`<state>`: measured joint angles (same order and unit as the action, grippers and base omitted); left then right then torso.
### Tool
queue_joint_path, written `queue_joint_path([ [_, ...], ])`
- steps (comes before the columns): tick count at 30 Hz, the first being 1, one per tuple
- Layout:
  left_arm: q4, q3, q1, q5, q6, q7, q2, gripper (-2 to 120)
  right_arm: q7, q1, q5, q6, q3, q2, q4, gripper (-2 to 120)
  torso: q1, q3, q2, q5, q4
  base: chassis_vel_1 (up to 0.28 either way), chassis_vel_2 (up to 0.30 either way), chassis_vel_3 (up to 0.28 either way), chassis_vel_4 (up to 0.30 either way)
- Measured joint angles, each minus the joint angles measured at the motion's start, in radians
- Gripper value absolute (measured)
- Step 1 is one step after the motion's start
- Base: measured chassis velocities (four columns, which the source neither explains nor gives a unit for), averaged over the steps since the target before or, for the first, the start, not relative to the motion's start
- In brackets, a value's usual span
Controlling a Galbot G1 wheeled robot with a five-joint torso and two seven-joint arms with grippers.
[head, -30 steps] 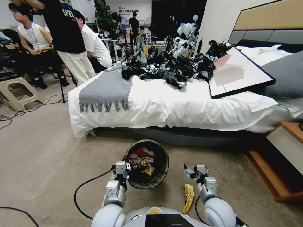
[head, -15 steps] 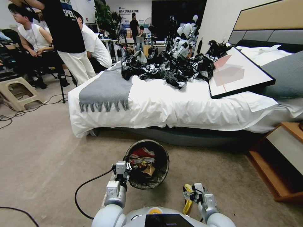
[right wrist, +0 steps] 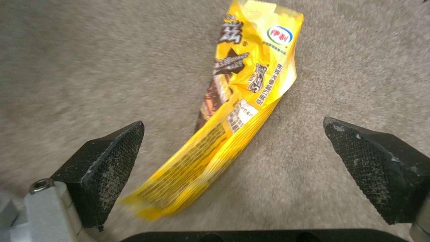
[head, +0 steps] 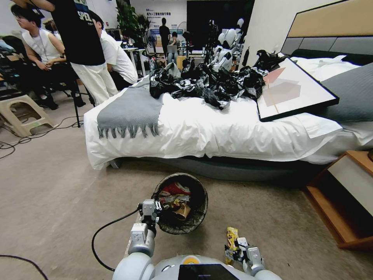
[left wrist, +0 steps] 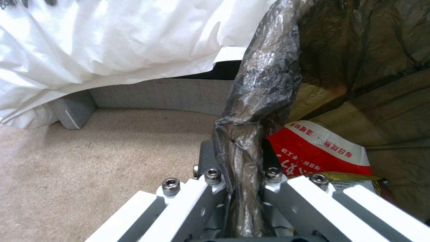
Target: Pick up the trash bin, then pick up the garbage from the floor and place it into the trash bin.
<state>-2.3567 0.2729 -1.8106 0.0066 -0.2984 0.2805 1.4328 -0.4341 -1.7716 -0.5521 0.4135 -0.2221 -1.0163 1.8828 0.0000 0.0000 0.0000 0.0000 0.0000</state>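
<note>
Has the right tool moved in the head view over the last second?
Yes. The right tool dropped toward the robot, from level with the black bag-lined trash bin to over the yellow snack wrapper, fingers open.

Near end of the yellow packet (right wrist: pixel 233 111) blurred; in the head view the right gripper (head: pixel 234 252) covers that end. Trash bin (head: pixel 196 217) rim hidden within the left gripper (left wrist: pixel 242 188) where the liner is pinched. Red wrapper (left wrist: pixel 318 151) partly hidden behind that gripper.
</note>
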Motion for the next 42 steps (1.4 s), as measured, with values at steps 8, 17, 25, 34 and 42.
queue_joint_path([
  [8,-0.002,-0.001,-0.008,0.005,0.0,0.0,0.003,0,0.038,0.064,0.026,-0.046,0.01,-0.05,-0.091,100,0.0,0.0,0.0,0.0,0.0,0.0,0.0,0.0,0.0],
  [17,-0.004,0.001,-0.014,0.008,0.0,0.001,0.003,0,0.066,0.117,0.045,-0.074,0.013,-0.109,-0.171,82,0.0,0.0,0.0,-0.003,0.0001,0.0,0.0,0.0,0.0],
  [25,-0.004,0.002,-0.015,0.008,0.001,0.002,0.002,0,0.103,0.126,0.072,-0.123,0.012,-0.13,-0.203,52,0.0,0.0,0.001,-0.0053,0.0003,0.0,0.0,0.0,0.0],
  [34,-0.003,-0.002,-0.009,0.007,0.001,0.002,0.003,0,0.124,0.117,0.074,-0.139,-0.009,-0.127,-0.202,20,0.0,0.0,0.0,0.0018,0.0008,0.0,0.0,0.0,0.0],
  [42,-0.002,0.0,-0.009,0.005,0.001,0.002,0.001,0,0.137,0.115,0.087,-0.16,-0.022,-0.114,-0.231,0,0.0,0.0,0.0,0.0026,0.0001,0.0,0.0,0.0,0.0],
])
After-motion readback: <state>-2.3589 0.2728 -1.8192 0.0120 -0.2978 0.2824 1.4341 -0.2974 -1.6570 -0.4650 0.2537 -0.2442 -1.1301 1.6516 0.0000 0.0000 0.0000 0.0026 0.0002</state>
